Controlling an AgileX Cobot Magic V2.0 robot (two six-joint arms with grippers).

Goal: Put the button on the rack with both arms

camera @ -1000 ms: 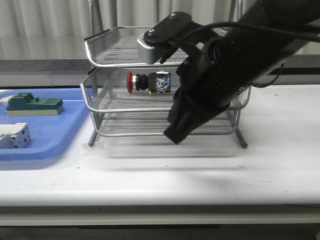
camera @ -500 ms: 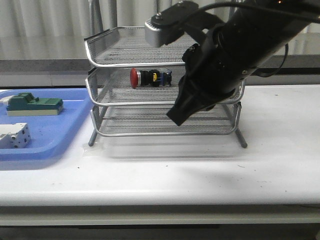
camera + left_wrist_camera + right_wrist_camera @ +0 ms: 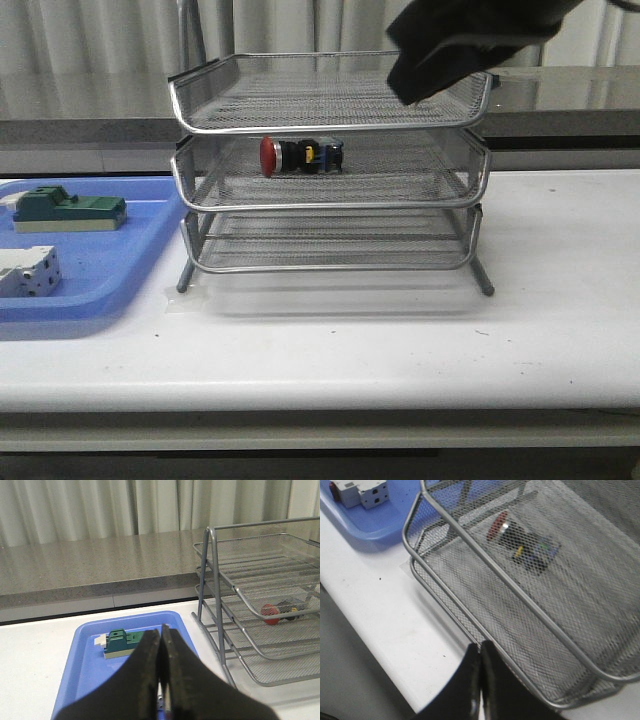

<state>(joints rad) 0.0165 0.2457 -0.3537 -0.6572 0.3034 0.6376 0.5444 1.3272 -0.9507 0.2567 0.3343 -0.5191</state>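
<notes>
the button (image 3: pixel 300 156) lies on its side on the middle tier of the rack (image 3: pixel 330 170), red head toward the blue tray (image 3: pixel 90 270), nothing touching it; the left wrist view shows it (image 3: pixel 279 613) in the same tier, and the right wrist view shows it (image 3: pixel 520 542) through the mesh of the top tier. the rack stands on the white desk (image 3: pixel 400 340), just beside the blue tray, which holds a green block (image 3: pixel 68 210) and a white boxy component (image 3: pixel 28 272).

right arm (image 3: pixel 460 40) — a black mass at the upper edge of the front view, raised in front of the top tier's right rim, apart from the button. its fingers (image 3: pixel 480 680) are pressed together with no gap between them and nothing held, hanging above the rack's front edge and the desk.

left fingers (image 3: pixel 161 680) — likewise clenched flat against each other and empty, poised above the blue tray, with the green block (image 3: pixel 124 643) just beyond their tips and the rack well off to one side.
</notes>
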